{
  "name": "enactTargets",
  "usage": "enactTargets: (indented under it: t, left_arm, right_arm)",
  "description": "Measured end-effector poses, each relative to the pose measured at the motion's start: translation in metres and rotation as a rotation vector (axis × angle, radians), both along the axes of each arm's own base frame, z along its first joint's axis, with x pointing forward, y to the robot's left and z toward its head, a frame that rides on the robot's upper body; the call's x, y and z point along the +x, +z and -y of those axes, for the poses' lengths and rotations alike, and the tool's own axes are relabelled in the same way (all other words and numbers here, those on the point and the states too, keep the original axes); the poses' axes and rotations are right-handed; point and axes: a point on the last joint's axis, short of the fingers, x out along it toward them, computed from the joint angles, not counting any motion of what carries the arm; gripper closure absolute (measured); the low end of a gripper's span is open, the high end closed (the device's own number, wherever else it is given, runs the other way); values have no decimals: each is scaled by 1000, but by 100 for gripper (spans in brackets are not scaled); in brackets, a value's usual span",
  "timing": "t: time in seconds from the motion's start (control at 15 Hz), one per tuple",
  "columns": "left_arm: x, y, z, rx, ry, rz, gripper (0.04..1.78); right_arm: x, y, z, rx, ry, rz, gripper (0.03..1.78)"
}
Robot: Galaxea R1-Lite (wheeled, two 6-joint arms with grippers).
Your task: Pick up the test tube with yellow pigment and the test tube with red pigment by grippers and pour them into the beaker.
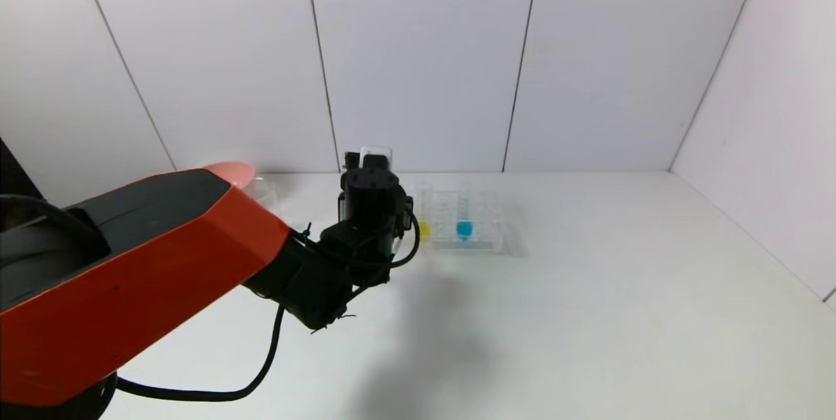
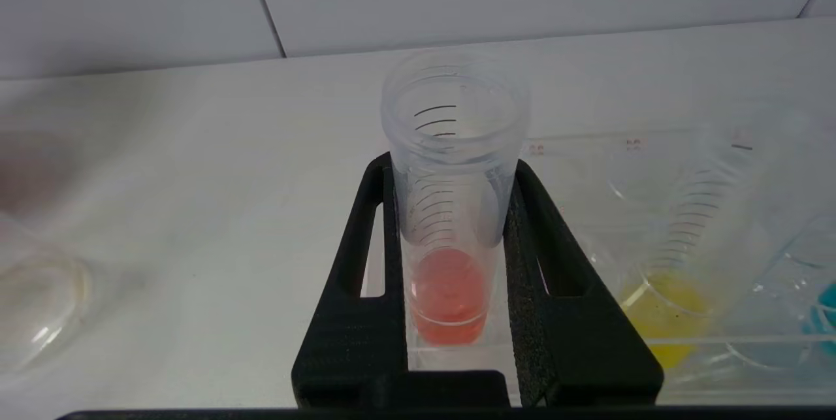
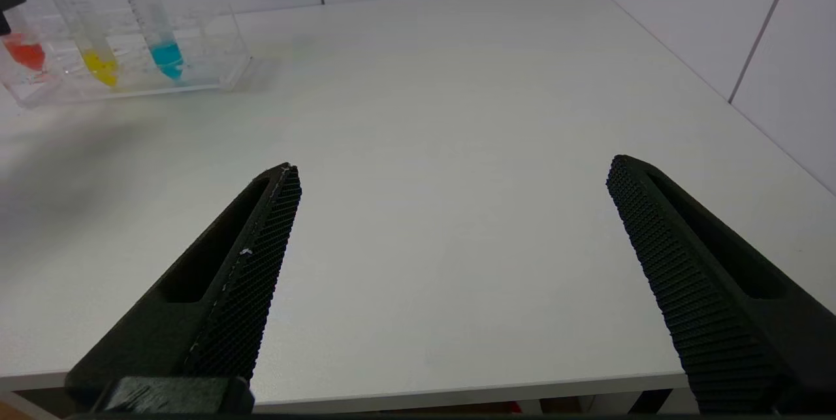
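White wall panels rise behind a white table (image 1: 588, 289) in the head view, where the left gripper (image 1: 369, 175) sits at centre frame, reached out to the left end of a clear tube rack (image 1: 480, 230); yellow liquid (image 1: 424, 230) and blue liquid (image 1: 464, 229) show low in the rack, and a pink bowl (image 1: 230, 173) peeks out behind the orange arm segment at the left, with clear glassware just right of it too hidden to name. From the left wrist view, the left gripper (image 2: 450, 289) is clamped on the test tube with red pigment (image 2: 450, 224), its pads (image 2: 522, 263) pressed against both sides; the tube stands upright, open-mouthed, with red-orange liquid in its lower end and black graduation lines on its wall, no numbers readable. At the right of that frame the test tube with yellow pigment (image 2: 679, 243) leans in the rack, the blue liquid at the far right edge, and small red marks on the rack are too blurred to read. From the right wrist view, the right gripper (image 3: 450, 263) hangs over bare table with fingers wide apart, and the rack lies at the upper left with its red, yellow and blue tube (image 3: 160, 34) contents in a row.
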Motion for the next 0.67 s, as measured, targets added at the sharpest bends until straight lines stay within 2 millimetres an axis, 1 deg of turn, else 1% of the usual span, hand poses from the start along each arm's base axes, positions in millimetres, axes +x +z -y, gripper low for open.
enactTargets:
  t: [0.27, 0.4, 0.53, 0.67]
  left_arm:
    - [2, 43, 1, -4, -5, 23, 137]
    - [1, 60, 0, -6, -7, 25, 137]
    - [-1, 68, -1, -17, -7, 39, 137]
    - [-2, 71, -2, -26, -17, 42, 137]
  right_arm:
    - [0, 0, 0, 0, 0, 0, 10]
    - [0, 0, 0, 0, 0, 0, 10]
    - [0, 0, 0, 0, 0, 0, 10]
    - [0, 0, 0, 0, 0, 0, 10]
